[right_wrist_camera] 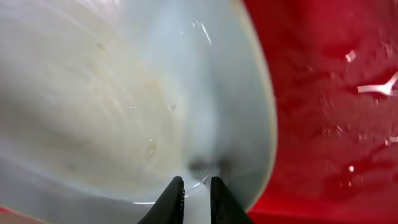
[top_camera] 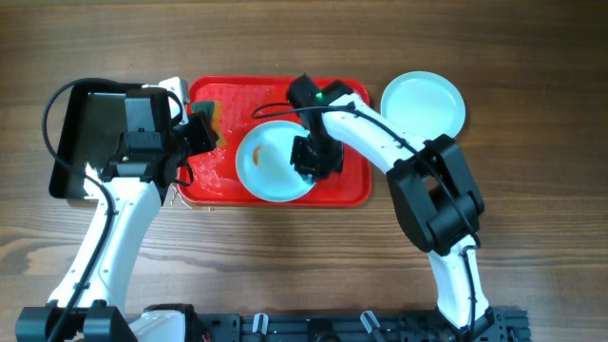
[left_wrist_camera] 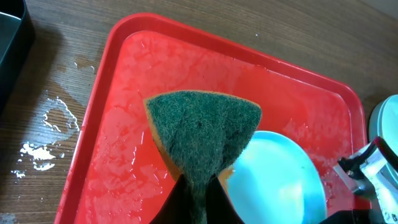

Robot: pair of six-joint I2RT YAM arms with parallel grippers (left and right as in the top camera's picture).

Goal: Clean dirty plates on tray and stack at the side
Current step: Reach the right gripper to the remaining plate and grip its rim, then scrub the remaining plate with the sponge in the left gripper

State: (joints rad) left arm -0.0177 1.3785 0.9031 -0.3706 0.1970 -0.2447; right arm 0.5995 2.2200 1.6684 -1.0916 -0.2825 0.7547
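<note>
The red tray (top_camera: pixel 249 93) lies in the middle, wet, and also shows in the left wrist view (left_wrist_camera: pixel 143 68). A pale-blue plate (top_camera: pixel 271 171) with a small orange smear lies on it. My right gripper (top_camera: pixel 315 158) is closing at this plate's right rim; in the right wrist view its fingers (right_wrist_camera: pixel 194 190) are still slightly open near the plate (right_wrist_camera: pixel 112 99) edge over the tray (right_wrist_camera: pixel 336 93). My left gripper (top_camera: pixel 201 133) is shut on a green-faced sponge (left_wrist_camera: pixel 202 130), held over the tray's left part, beside the plate (left_wrist_camera: pixel 280 180). A second plate (top_camera: pixel 424 103) lies on the table right of the tray. No third plate shows.
A black rectangular tray (top_camera: pixel 81 133) stands on the table left of the red tray, partly under my left arm. Water drops (left_wrist_camera: pixel 43 134) lie on the wood by the red tray's left rim. The second plate's edge (left_wrist_camera: pixel 387 118) shows at the far right.
</note>
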